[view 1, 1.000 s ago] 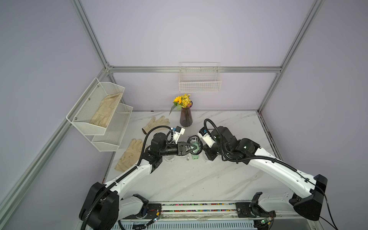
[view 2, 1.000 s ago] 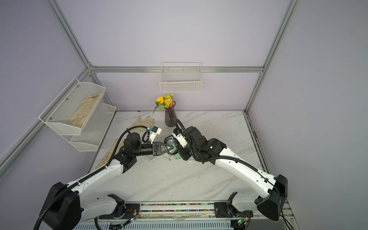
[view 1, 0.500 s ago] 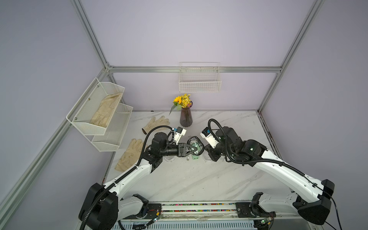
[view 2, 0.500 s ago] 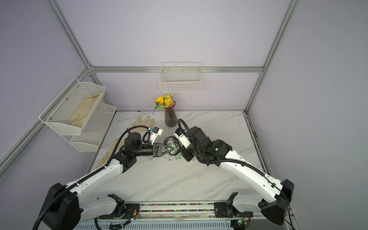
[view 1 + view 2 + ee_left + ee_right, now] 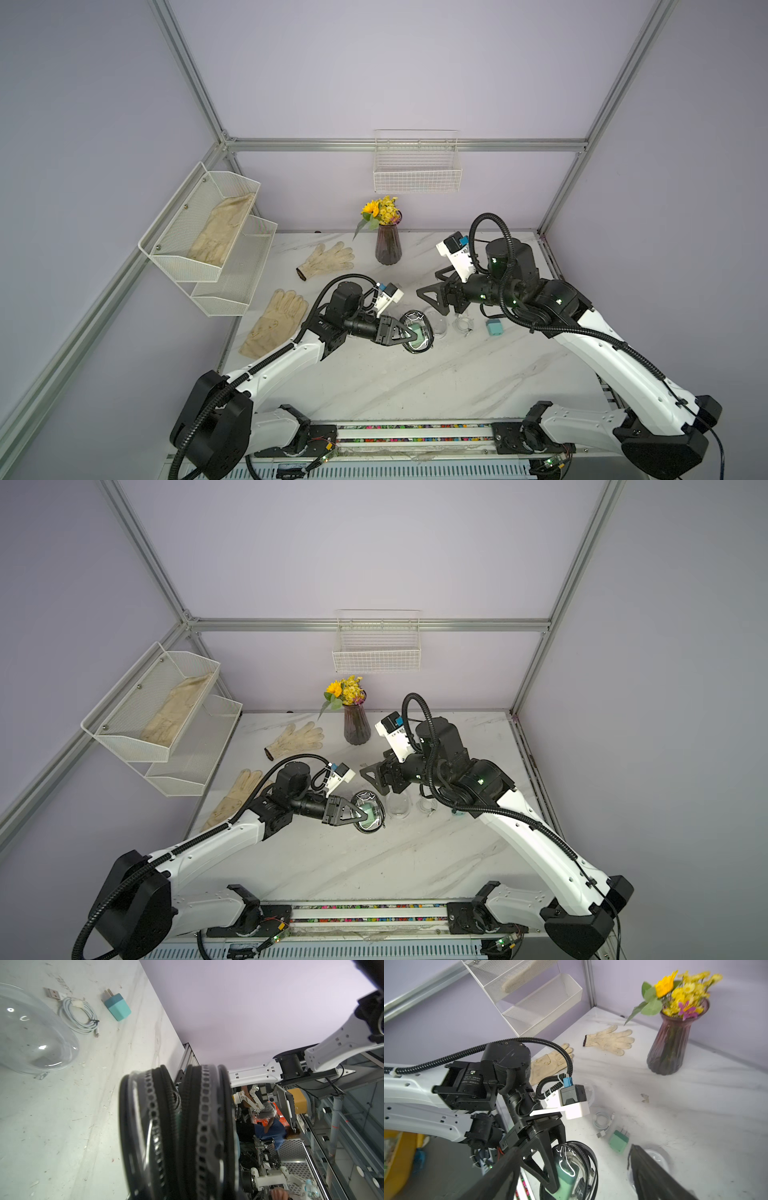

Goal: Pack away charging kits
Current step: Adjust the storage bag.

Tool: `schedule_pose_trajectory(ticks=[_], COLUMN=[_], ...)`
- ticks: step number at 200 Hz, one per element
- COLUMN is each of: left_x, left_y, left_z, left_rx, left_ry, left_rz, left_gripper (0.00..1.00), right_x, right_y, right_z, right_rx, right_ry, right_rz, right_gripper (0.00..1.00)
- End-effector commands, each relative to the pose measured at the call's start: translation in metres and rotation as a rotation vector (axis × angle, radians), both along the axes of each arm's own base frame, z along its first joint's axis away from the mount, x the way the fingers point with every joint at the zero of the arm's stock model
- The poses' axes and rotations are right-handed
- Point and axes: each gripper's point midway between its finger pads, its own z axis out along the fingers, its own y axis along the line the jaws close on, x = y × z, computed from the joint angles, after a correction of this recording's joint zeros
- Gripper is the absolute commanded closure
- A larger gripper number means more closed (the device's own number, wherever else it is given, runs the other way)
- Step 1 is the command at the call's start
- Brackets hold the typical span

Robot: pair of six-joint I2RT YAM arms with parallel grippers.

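right wrist view: the left hand [image 5: 556, 1182] clamps a zip case [image 5: 591, 1169], mint adapter [image 5: 571, 1172] inside, above the worktop [image 5: 675, 1105]. in a top view the right hand [image 5: 432, 300] hangs spread and empty nearby. packing here looks half done; next, likely, the case needs zipping shut.

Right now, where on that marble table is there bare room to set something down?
Bare: the near strip of table before the front rail. Crowded: the middle, with clear case, cable and teal plug; gloves line the left edge.
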Motion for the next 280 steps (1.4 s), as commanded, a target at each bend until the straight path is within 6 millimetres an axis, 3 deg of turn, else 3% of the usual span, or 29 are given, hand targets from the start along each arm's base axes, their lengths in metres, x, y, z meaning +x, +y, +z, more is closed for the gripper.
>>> schedule_pose_trajectory(ticks=[1, 9, 14, 26, 40, 102, 142, 167, 194, 228, 249, 255, 266, 280], left_x=[-0.008, -0.011, -0.012, -0.014, -0.017, -0.026, -0.021, -0.017, -0.011, -0.002, 0.001, 0.002, 0.004, 0.006], left_y=[-0.005, -0.006, -0.006, -0.007, -0.008, -0.008, -0.011, -0.013, -0.013, -0.01, -0.006, -0.005, -0.004, -0.003], left_z=[0.071, 0.073, 0.075, 0.077, 0.079, 0.09, 0.088, 0.079, 0.074, 0.07, 0.07, 0.07, 0.07, 0.071], left_rx=[-0.131, -0.135, -0.138, -0.141, -0.145, -0.166, -0.164, -0.145, -0.121, -0.094, -0.093, -0.093, -0.092, -0.102], left_ry=[-0.193, -0.196, -0.2, -0.199, -0.198, -0.238, -0.234, -0.217, -0.216, -0.207, -0.206, -0.207, -0.2, -0.196], left_rz=[-0.078, -0.087, -0.09, -0.097, -0.107, -0.117, -0.116, -0.113, -0.097, -0.07, -0.056, -0.052, -0.04, -0.018], left_gripper=[1.0, 1.0, 1.0, 1.0, 1.0, 1.0, 1.0, 0.99, 0.95, 0.87, 0.8, 0.77, 0.61, 0.51], right_x=[-0.021, -0.028, -0.031, -0.035, -0.042, -0.053, -0.063, -0.065, -0.066, -0.066, -0.065, -0.063, -0.061, -0.055], right_y=[0.006, 0.009, 0.01, 0.012, 0.013, 0.02, 0.023, 0.023, 0.023, 0.023, 0.024, 0.024, 0.024, 0.024], right_z=[0.0, -0.004, -0.008, -0.02, -0.034, -0.063, -0.08, -0.08, -0.081, -0.082, -0.082, -0.081, -0.076, -0.071], right_rx=[0.151, 0.18, 0.193, 0.206, 0.218, 0.302, 0.349, 0.358, 0.361, 0.364, 0.37, 0.378, 0.404, 0.435], right_ry=[0.121, 0.148, 0.165, 0.197, 0.24, 0.335, 0.424, 0.433, 0.449, 0.456, 0.455, 0.456, 0.455, 0.442], right_rz=[0.152, 0.188, 0.205, 0.219, 0.243, 0.308, 0.36, 0.361, 0.369, 0.369, 0.363, 0.358, 0.355, 0.327], right_gripper=[0.14, 0.13, 0.04, 0.04, 0.05, 0.13, 0.34, 0.47, 0.73, 0.82, 0.9, 0.98, 1.0, 1.0])
